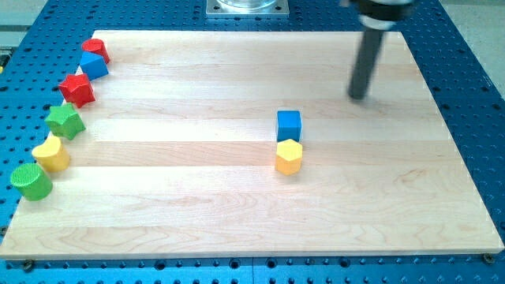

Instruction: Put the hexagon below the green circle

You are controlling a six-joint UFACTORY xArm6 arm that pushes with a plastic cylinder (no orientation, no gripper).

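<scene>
A yellow hexagon [289, 156] lies near the middle of the wooden board, touching the bottom side of a blue cube [289, 125]. The green circle [31, 181] lies at the board's left edge, low down. My tip [359, 96] is towards the view's top right, well apart from the hexagon and above and to the right of the blue cube. It touches no block.
Along the left edge, from top to bottom, lie a red circle [96, 50], a blue block [94, 65], a red star [77, 89], a green star [65, 121] and a yellow block [51, 154]. The wooden board [237, 213] rests on a blue perforated table.
</scene>
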